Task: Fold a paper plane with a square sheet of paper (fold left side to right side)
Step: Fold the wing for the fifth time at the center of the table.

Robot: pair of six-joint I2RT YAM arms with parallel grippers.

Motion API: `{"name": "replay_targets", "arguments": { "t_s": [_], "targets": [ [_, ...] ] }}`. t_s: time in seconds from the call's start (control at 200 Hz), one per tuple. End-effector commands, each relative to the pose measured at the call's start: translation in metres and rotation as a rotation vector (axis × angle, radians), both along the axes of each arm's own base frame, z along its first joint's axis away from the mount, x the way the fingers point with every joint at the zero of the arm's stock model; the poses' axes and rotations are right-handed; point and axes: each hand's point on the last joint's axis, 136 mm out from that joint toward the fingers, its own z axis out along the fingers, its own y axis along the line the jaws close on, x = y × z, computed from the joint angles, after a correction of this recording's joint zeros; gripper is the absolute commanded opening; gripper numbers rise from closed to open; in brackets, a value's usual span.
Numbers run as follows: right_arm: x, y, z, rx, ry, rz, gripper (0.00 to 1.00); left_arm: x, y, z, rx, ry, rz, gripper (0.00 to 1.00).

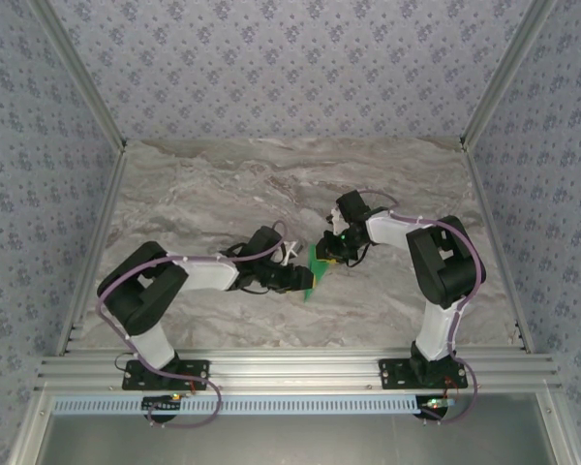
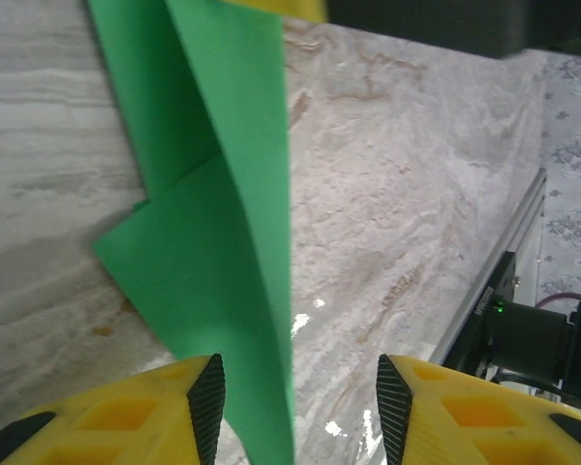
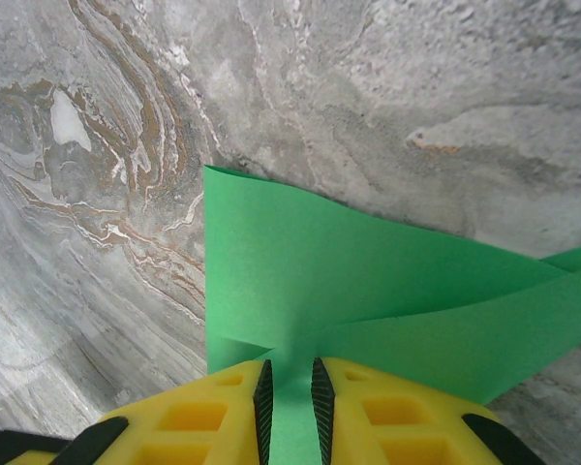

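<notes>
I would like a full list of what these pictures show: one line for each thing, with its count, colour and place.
creased bright green paper sheet: one, green, middle of the table, between the two hands.
grey-brown marbled table top: one, grey with brown veins, under the paper.
patterned wall panels: three, pale blue-grey with a small flower print, at the left, far and right sides.
silver metal frame rails: several, silver, along the near edge and up the corners.
left arm, right arm: two, black and white, bolted at the near edge.
left hand: one, yellow with black pads, open, paper edge between its fingers.
right hand: one, yellow with black pads, slightly open, over the paper.
</notes>
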Motion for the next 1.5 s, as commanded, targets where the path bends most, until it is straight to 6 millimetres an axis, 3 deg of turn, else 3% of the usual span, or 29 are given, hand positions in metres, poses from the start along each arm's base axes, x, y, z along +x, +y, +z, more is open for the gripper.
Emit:
{"name": "replay_targets", "arguments": {
  "t_s": [0.0, 0.275, 0.565, 0.874, 1.494],
  "targets": [
    [-0.018, -0.014, -0.019, -0.074, 0.061, 0.010, 0.22, 0.006, -0.008, 0.004, 0.003, 0.002, -0.001, 0.48],
    [-0.018, -0.013, -0.019, -0.076, 0.061, 0.013, 0.22, 0.006, -0.019, 0.003, 0.002, 0.000, -0.025, 0.40],
    [-0.017, -0.013, -0.017, -0.073, 0.058, 0.012, 0.22, 0.005, -0.016, -0.012, 0.072, 0.022, -0.024, 0.40],
    [-0.017, -0.013, -0.018, -0.077, 0.060, 0.013, 0.22, 0.008, -0.023, -0.010, 0.066, 0.020, -0.036, 0.24],
    [-0.018, -0.014, -0.018, -0.078, 0.060, 0.014, 0.22, 0.009, -0.033, -0.017, 0.030, 0.038, -0.033, 0.00]
  ]
}}
